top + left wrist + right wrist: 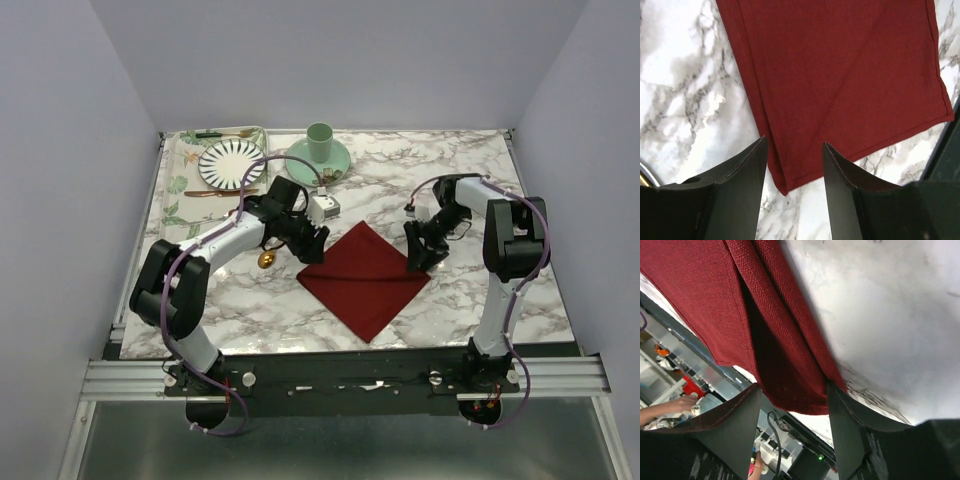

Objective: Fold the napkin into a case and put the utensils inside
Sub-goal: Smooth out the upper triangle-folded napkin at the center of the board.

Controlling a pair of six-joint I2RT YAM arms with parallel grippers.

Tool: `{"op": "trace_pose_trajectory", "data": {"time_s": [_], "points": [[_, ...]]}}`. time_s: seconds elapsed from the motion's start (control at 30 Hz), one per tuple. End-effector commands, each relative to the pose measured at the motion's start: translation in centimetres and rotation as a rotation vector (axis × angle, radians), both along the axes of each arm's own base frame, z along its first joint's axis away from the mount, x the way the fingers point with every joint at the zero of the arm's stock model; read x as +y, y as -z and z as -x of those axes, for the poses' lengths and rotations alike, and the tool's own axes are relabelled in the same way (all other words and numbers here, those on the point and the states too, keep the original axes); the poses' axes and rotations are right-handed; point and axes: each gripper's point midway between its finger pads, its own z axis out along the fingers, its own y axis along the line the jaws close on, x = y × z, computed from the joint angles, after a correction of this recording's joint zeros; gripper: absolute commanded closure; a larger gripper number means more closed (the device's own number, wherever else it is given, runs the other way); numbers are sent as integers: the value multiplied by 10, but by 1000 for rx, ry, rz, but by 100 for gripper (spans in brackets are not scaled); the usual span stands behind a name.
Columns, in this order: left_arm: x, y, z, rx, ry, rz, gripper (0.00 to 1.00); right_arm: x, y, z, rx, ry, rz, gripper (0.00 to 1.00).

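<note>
The dark red napkin lies spread as a square set like a diamond on the marble table, with no narrow case form showing. My left gripper is at its left corner, open. In the left wrist view the napkin lies flat and its corner sits between the gripper's spread fingers, touching neither. My right gripper is at the right corner, open. There the napkin is creased, and its corner lies between that gripper's fingers, brushing the right one. Of the utensils, a gold spoon rests left of the napkin.
A leaf-print placemat at the back left holds a striped plate, a green-handled utensil and a brown-gold one. A green cup on a saucer stands behind the napkin. A small white box sits by my left arm.
</note>
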Motion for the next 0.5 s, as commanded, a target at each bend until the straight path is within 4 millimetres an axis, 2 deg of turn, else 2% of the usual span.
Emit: {"op": "trace_pose_trajectory", "data": {"time_s": [0.0, 0.23, 0.33, 0.47], "points": [[4, -11, 17, 25, 17, 42, 42, 7, 8, 10, 29, 7, -58, 39], [2, -14, 20, 9, 51, 62, 46, 16, 5, 41, 78, 15, -106, 42], [-1, -17, 16, 6, 52, 67, 47, 13, -8, 37, 33, 12, -90, 41], [-4, -21, 11, -3, 52, 76, 48, 7, -31, 12, -102, 1, -45, 41]]}}
